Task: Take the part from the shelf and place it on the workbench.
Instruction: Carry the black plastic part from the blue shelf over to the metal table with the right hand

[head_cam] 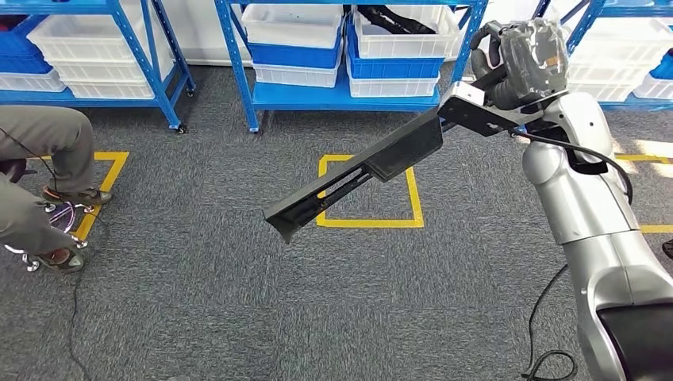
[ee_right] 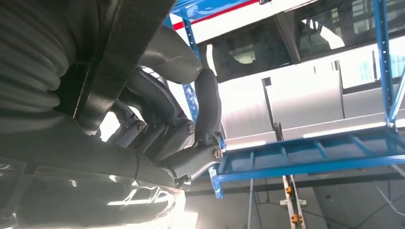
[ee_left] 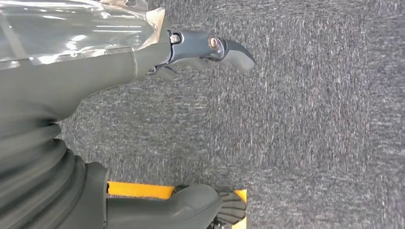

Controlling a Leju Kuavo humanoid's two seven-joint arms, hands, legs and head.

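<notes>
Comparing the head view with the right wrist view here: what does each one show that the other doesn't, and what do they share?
Head view alone: the full length of the long black part over grey carpet, a yellow floor square, white bins, and a seated person's legs.
Right wrist view alone: windows behind the rack.
Shared: the right hand gripping the part, and the blue shelving.

A storeroom or workshop: blue steel shelving racks [head_cam: 317, 95] hold white plastic bins [head_cam: 292, 24] above grey carpet [head_cam: 198, 302] with yellow taped squares [head_cam: 371, 222].

Silver arm [head_cam: 591, 230], black cable, grey ribbed wrist cover.
</notes>
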